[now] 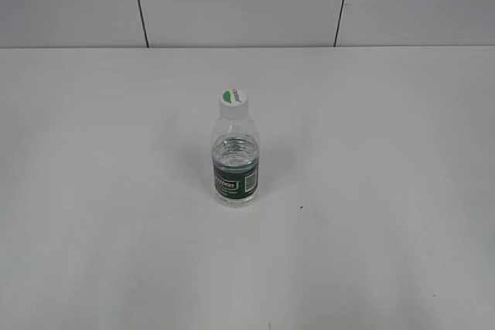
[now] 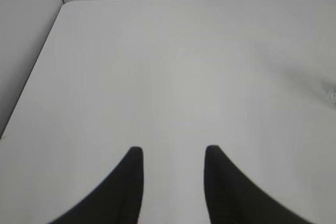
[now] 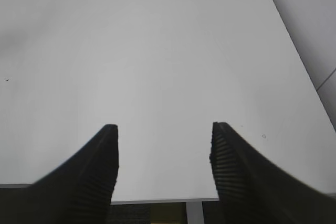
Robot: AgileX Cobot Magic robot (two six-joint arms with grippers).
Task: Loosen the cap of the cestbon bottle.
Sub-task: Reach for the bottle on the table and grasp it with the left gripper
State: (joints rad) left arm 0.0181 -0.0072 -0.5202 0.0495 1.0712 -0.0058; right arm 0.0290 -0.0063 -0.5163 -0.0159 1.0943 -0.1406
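Observation:
The cestbon bottle (image 1: 235, 164) stands upright in the middle of the white table, clear plastic with a dark green label band. Its white cap (image 1: 233, 100) with a green leaf mark sits on the neck. Neither arm shows in the exterior view. My left gripper (image 2: 173, 153) is open over bare table, nothing between its black fingers; a faint bit of the bottle (image 2: 332, 96) shows at that view's right edge. My right gripper (image 3: 165, 129) is open wider, above the table's near edge, empty. The bottle is out of the right wrist view.
The white table (image 1: 371, 253) runs back to a grey panelled wall (image 1: 232, 1). The table's left edge and corner (image 2: 60, 9) show in the left wrist view. Its near edge (image 3: 157, 200) and right edge (image 3: 294, 45) show in the right wrist view.

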